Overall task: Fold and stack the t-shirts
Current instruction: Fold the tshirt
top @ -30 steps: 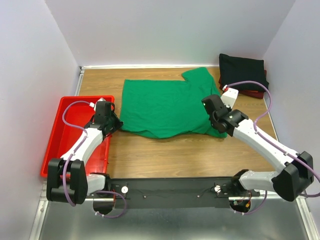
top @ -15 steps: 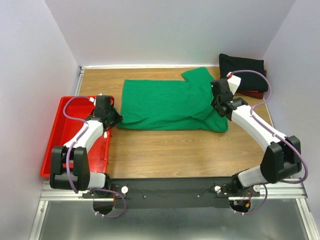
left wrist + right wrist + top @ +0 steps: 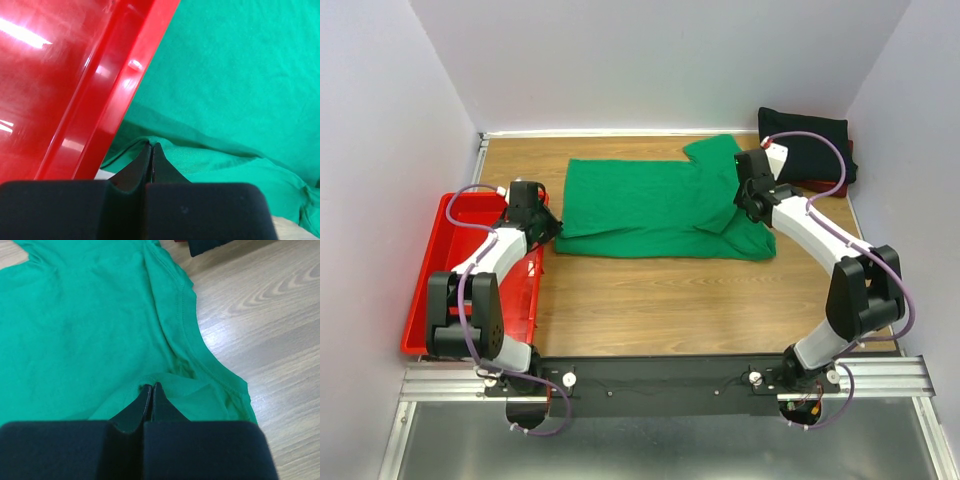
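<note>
The bright green t-shirt (image 3: 650, 205) lies across the middle of the wooden table, its near part folded up over the rest. My left gripper (image 3: 548, 222) is shut on the shirt's left edge (image 3: 165, 150), beside the red tray. My right gripper (image 3: 745, 205) is shut on a fold of the green cloth (image 3: 165, 382) near the right sleeve. The black t-shirt (image 3: 805, 142) lies folded at the far right corner, on top of the dark red t-shirt (image 3: 828, 187), of which only an edge shows.
A red plastic tray (image 3: 450, 260) stands at the table's left edge, close against my left arm; its wall fills the left of the left wrist view (image 3: 75, 90). White walls close in the back and sides. Bare wood (image 3: 670, 300) lies in front of the green shirt.
Both grippers have moved away from me, carrying the green shirt's near edge up over the shirt. The shirt now looks shorter front to back, with a straight near fold.
</note>
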`<state>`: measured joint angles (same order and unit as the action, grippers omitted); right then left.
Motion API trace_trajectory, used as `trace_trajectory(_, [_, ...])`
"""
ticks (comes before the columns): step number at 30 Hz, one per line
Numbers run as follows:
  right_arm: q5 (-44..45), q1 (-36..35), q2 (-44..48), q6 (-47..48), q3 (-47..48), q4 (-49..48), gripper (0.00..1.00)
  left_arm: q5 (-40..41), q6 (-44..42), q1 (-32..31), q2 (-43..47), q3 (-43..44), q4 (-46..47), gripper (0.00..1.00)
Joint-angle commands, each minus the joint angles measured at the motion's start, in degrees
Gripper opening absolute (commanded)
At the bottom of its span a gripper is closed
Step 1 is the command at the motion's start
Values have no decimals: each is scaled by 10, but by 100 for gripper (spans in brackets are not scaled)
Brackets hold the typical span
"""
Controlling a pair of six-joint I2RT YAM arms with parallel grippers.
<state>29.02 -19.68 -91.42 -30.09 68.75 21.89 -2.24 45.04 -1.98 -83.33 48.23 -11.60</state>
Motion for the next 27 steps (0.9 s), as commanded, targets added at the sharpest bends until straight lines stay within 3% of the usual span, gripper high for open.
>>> trace_trajectory(1, [2,10,-12,8,14,-14,1,-10,-15,4,-22,29,19,0])
trace_trajectory(27, [-41,48,-43,16,22,-38,1,-7,-19,4,-92,85,24,0])
